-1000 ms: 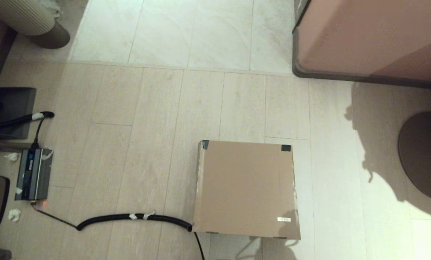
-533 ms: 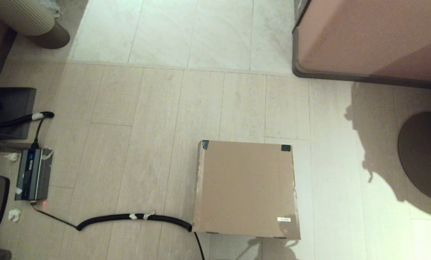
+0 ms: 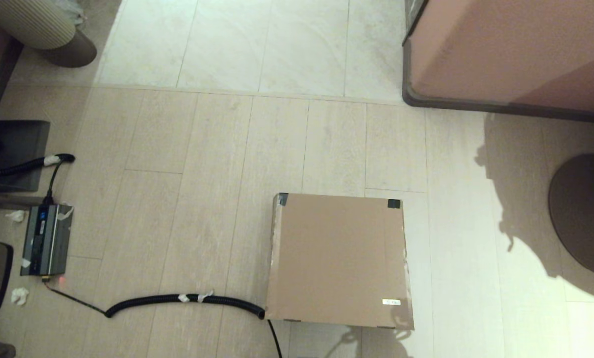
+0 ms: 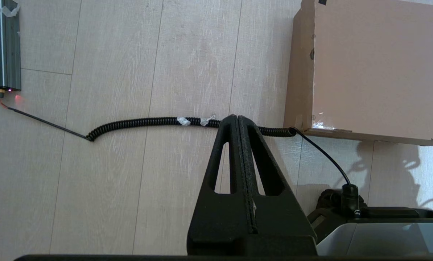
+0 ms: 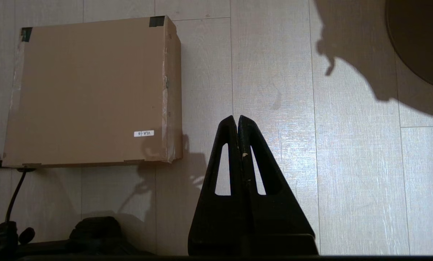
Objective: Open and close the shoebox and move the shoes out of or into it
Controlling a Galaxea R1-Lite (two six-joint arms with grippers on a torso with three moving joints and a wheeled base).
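The brown cardboard shoebox (image 3: 339, 259) lies on the floor with its lid down, black tape on its two far corners and a small white sticker near its near right corner. The shoes are hidden. Neither gripper shows in the head view. My left gripper (image 4: 237, 116) hangs shut over the floor and a coiled cable, to the left of the shoebox (image 4: 376, 69) and nearer to me. My right gripper (image 5: 237, 117) is shut with nothing in it, above bare floor to the right of the shoebox (image 5: 89, 90).
A black coiled cable (image 3: 187, 300) runs across the floor from a grey power unit (image 3: 46, 239) to the box's near left corner. A pinkish-brown furniture block (image 3: 511, 49) stands at the far right. A round dark base (image 3: 583, 214) sits on the right.
The shadow on the floor just in front of the box has shifted slightly. The box has not moved.
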